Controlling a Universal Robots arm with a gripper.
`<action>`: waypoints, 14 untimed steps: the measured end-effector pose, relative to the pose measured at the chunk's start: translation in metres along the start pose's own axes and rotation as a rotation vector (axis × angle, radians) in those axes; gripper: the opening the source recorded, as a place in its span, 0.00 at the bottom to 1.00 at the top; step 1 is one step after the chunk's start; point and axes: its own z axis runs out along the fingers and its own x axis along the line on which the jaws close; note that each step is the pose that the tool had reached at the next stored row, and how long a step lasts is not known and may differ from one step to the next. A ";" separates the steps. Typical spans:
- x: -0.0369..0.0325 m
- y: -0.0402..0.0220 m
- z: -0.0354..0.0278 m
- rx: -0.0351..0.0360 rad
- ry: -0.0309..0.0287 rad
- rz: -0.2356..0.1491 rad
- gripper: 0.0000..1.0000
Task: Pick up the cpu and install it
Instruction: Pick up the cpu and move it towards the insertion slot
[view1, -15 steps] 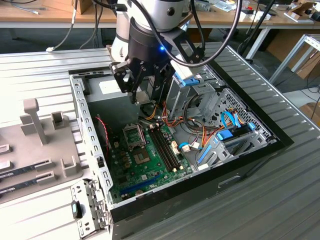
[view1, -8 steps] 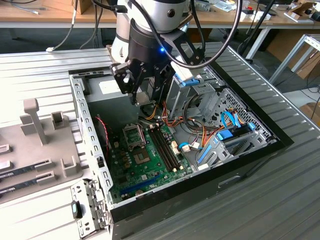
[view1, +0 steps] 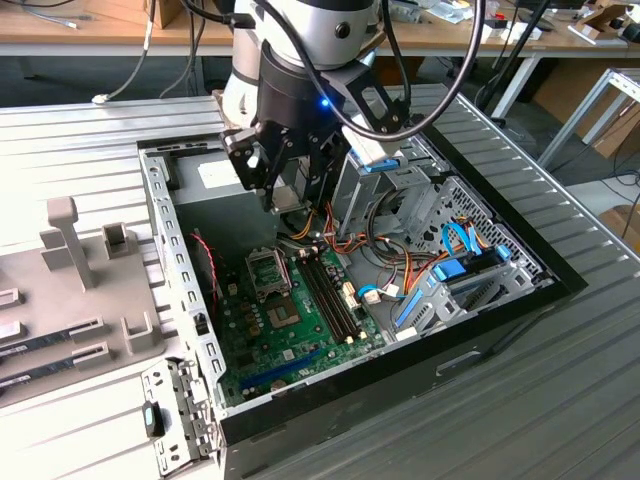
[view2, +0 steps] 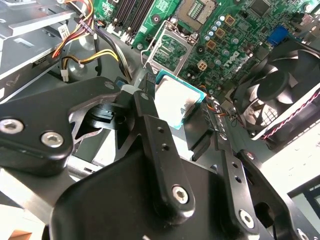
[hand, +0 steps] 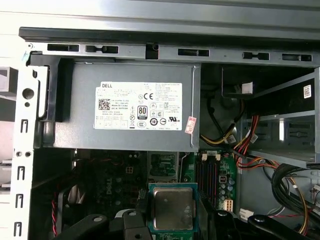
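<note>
Fingers (view2: 150, 117) clenched on cpu (hand: 172, 207), gripping two opposite edges; silver top and green rim show in both wrist views. Cpu hangs inside open computer case (view1: 560, 285), above motherboard (view1: 270, 345), not touching it. Socket (view1: 268, 272) lies below fingers, apart from cpu; memory sticks (view1: 330, 290) beside socket. Power supply (hand: 125, 75) beyond fingers carries white printed label (hand: 139, 112) and small red-and-white sticker (hand: 190, 125) at label's corner. Fan (view2: 280, 85) near fingers on one side. Case walls ring fingers; space above is open.
</note>
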 end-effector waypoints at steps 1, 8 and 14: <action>0.0000 -0.0002 0.0002 0.0001 0.0001 0.000 0.47; 0.0001 -0.0011 0.0013 0.0000 0.0000 0.000 0.47; 0.0001 -0.0020 0.0022 0.0000 0.0000 0.000 0.47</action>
